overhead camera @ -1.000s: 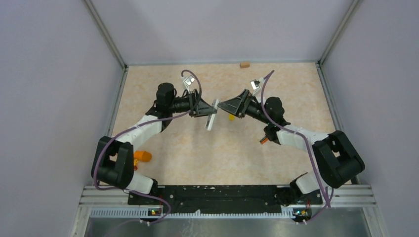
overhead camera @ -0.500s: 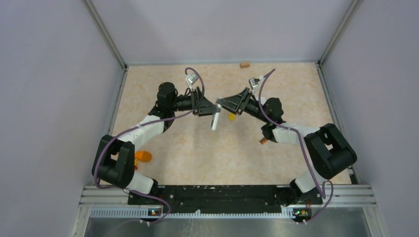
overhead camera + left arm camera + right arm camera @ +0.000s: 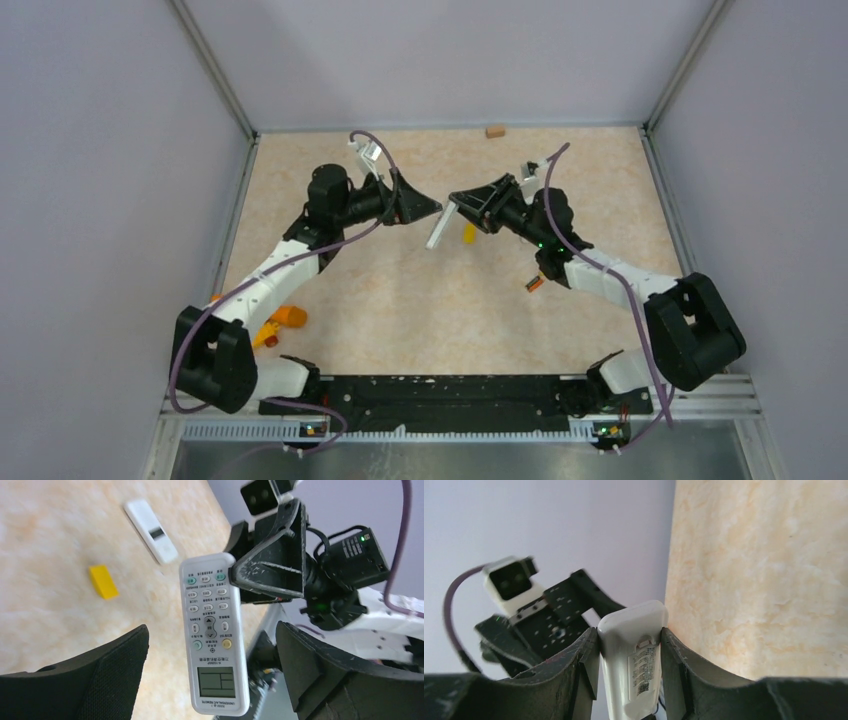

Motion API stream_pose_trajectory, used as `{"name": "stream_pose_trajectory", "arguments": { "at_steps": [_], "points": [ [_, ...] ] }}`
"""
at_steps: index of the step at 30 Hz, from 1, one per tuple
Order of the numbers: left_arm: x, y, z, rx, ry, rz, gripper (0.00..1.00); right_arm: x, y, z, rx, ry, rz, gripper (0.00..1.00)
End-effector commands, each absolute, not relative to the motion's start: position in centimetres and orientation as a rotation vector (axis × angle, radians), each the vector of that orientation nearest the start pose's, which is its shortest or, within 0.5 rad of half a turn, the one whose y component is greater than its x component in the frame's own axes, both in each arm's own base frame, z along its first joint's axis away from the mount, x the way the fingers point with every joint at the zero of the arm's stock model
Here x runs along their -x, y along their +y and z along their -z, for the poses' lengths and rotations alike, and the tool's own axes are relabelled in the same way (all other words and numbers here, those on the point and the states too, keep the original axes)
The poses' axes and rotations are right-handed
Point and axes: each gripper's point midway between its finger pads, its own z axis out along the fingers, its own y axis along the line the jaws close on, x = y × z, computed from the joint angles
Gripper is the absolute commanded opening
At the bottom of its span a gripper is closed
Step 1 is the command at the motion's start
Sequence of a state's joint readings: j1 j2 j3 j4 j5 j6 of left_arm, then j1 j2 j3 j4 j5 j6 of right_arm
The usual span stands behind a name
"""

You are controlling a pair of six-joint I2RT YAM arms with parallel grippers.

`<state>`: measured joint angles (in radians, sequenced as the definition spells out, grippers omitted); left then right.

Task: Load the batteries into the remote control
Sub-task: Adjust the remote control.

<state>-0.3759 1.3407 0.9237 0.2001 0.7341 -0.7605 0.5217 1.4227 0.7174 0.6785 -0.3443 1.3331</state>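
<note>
A white remote with buttons and a small screen (image 3: 440,227) hangs tilted above the table's middle. My right gripper (image 3: 462,205) is shut on its upper end, and the right wrist view shows its labelled back (image 3: 634,670) squeezed between my fingers (image 3: 586,655). My left gripper (image 3: 428,208) stands open just left of it, its pads well apart on either side of the button face (image 3: 215,645) without touching. A slim white object with a dark mark lies on the table beyond. One orange-and-black battery (image 3: 533,284) lies beside my right arm.
A yellow block (image 3: 468,234) lies under the held remote, also in the left wrist view (image 3: 103,581). A larger orange cylinder (image 3: 291,316) and yellow blocks (image 3: 262,335) sit by my left arm. A small brown block (image 3: 494,130) rests at the back wall.
My right gripper closed on the buttoned remote's upper end. My left gripper then let go of it, opened wide and drew slightly back to the left.
</note>
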Motion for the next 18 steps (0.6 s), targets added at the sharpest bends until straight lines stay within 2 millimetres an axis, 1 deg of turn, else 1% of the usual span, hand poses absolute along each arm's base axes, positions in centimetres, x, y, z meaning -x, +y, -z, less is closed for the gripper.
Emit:
{"name": "stream_pose_trajectory", "arguments": {
  "at_steps": [1, 2, 5, 7, 10, 12, 16, 18],
  "points": [
    [-32.4, -25.5, -28.3, -0.230, 1.810, 1.172, 0.99, -34.0, 28.6, -25.8, -0.577, 1.839, -1.508, 0.18],
    [-32.2, -25.5, -28.6, -0.247, 1.791, 1.147, 0.99, -34.1, 28.5, -25.8, -0.597, 1.848, -1.496, 0.18],
    [-32.0, -25.4, -28.6, -0.271, 1.763, 1.070, 0.99, -34.5, 28.1, -25.1, -0.680, 1.875, -1.467, 0.19],
    [-31.7, -25.4, -28.6, -0.293, 1.744, 1.039, 0.99, -34.6, 27.9, -24.4, -0.751, 1.899, -1.452, 0.18],
    [-30.9, -26.0, -28.3, -0.342, 1.720, 1.018, 0.99, -34.7, 27.6, -23.7, -0.834, 1.920, -1.445, 0.17],
    [-30.5, -26.5, -27.6, -0.376, 1.725, 0.992, 0.98, -34.6, 27.5, -23.4, -0.883, 1.930, -1.447, 0.17],
    [-29.8, -26.9, -24.4, -0.437, 1.774, 0.847, 0.97, -34.3, 27.4, -22.9, -0.984, 1.963, -1.449, 0.15],
    [-29.6, -27.3, -23.1, -0.476, 1.786, 0.783, 0.97, -34.1, 27.5, -22.5, -1.026, 1.997, -1.447, 0.15]
  ]
}}
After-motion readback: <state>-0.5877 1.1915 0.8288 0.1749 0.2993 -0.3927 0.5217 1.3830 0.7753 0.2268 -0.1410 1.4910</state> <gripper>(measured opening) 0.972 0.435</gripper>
